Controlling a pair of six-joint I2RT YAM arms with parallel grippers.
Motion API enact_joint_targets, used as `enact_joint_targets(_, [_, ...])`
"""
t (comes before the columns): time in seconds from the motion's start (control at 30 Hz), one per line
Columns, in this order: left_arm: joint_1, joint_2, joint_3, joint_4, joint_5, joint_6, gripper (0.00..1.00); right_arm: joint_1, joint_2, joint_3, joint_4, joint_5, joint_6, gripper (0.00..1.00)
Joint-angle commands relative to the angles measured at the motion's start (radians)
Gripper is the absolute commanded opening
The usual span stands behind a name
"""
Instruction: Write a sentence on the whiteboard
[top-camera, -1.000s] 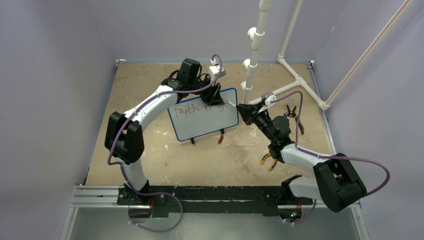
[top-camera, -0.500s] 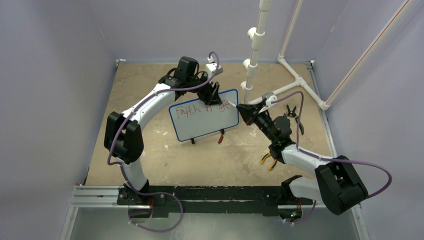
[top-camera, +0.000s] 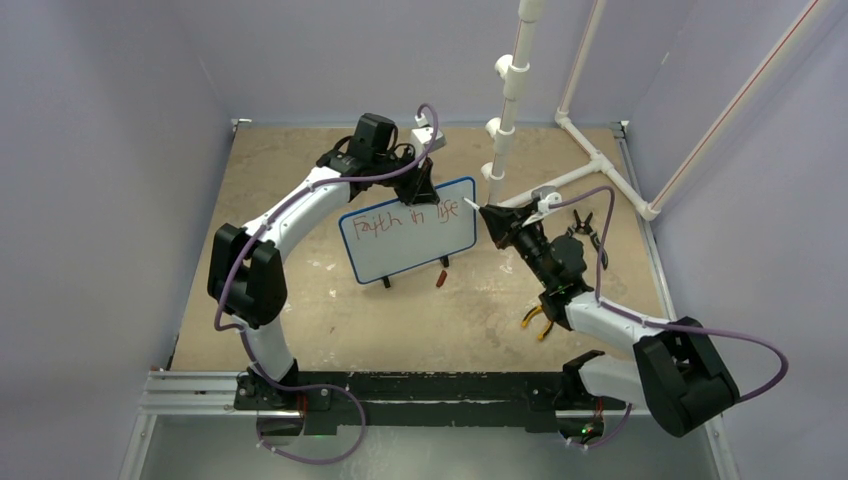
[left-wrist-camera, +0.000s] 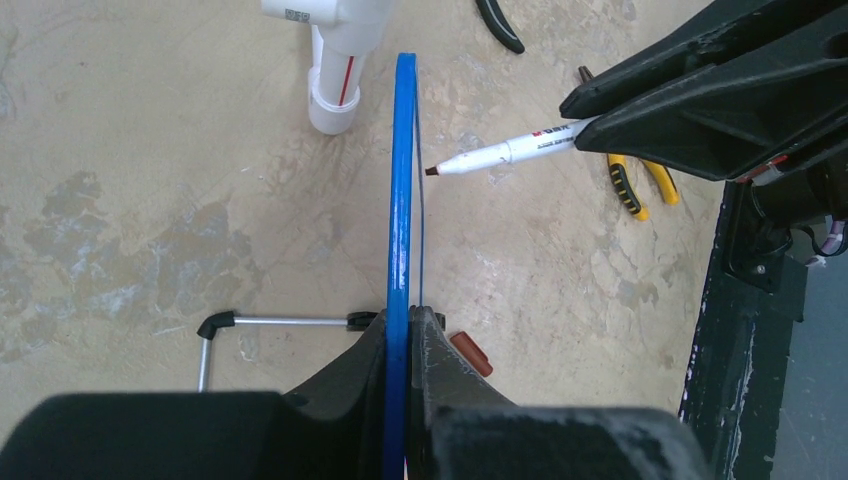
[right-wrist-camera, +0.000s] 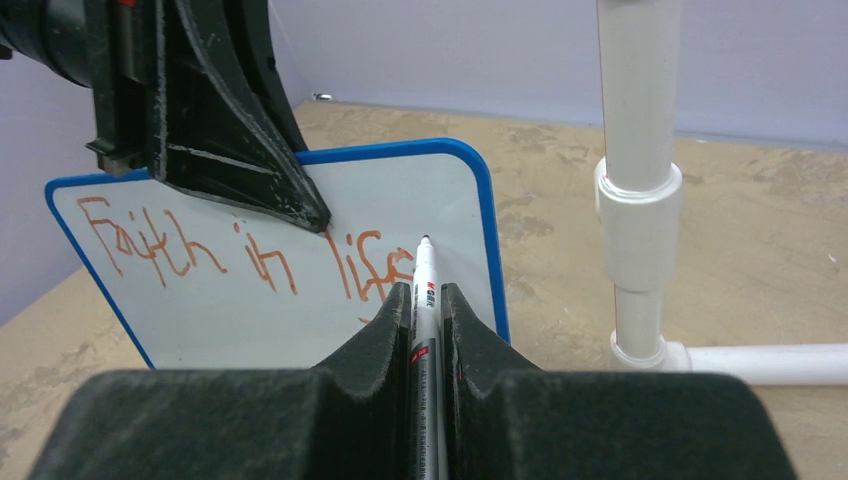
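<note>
The whiteboard (top-camera: 420, 245) stands upright on small black feet, blue-rimmed, with the sentence (top-camera: 405, 218) in red reading "Faith in life" on one line. My left gripper (top-camera: 417, 190) is shut on the board's top rim (left-wrist-camera: 403, 180). My right gripper (top-camera: 492, 222) is shut on a white marker (right-wrist-camera: 424, 300). The marker tip (left-wrist-camera: 433, 171) hangs a short way off the board's right part, not touching. In the right wrist view the writing (right-wrist-camera: 235, 255) shows clearly and the left gripper's fingers (right-wrist-camera: 250, 150) cover the board's top.
A white PVC pipe frame (top-camera: 510, 110) stands just behind and right of the board. A red marker cap (top-camera: 441, 277) lies on the floor by the board's feet. Yellow-handled pliers (top-camera: 537, 322) and black pliers (top-camera: 583, 226) lie near the right arm.
The right gripper has barely moved, the marker tip just off the board face. The word "life" now shows in full. The left gripper has just closed on the top rim.
</note>
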Motion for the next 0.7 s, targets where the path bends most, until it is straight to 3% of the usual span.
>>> enact_joint_targets(0.0, [0.007,-0.047,-0.002,-0.005,0.007,0.052,0.0,-0.003,0.018,0.016,0.034,0.04,-0.009,0.0])
enact_joint_targets(0.47, [0.008,-0.046,-0.01,-0.016,0.026,0.083,0.0,-0.003,0.036,0.015,0.01,0.085,-0.003,0.0])
enact_joint_targets(0.67, [0.008,-0.047,-0.011,-0.011,0.015,0.077,0.0,-0.003,0.052,0.023,-0.021,0.029,-0.006,0.0])
